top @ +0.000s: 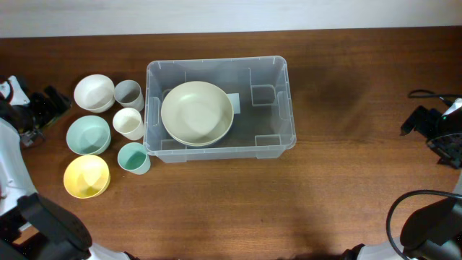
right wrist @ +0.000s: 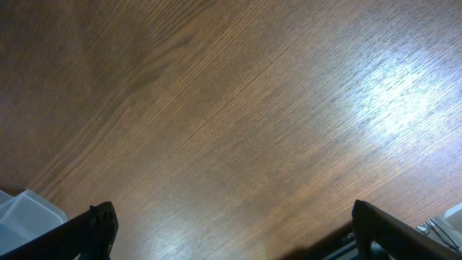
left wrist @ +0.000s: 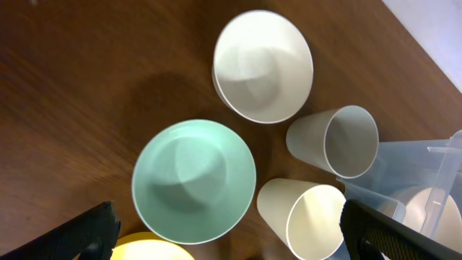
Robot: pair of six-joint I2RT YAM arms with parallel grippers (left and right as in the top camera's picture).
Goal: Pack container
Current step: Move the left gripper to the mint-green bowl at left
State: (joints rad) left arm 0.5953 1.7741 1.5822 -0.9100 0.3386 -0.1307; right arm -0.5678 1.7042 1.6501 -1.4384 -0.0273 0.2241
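Overhead, the wooden table (top: pixel 346 195) holds the container (top: pixel 268 124) at centre, with a large cream bowl (top: pixel 196 112) inside. Just left of it sit three small bowls (top: pixel 88 134) and three cups (top: pixel 128 123). The left gripper (left wrist: pixel 227 217) and the right gripper (right wrist: pixel 232 217) both gape wide, holding nothing.

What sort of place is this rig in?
Likely a robotics lab bench, not a kitchen: bare brown wooden table, black cabled robot arm at its right edge, large clear plastic rectangular bin with coloured plastic bowls and cups staged beside it.
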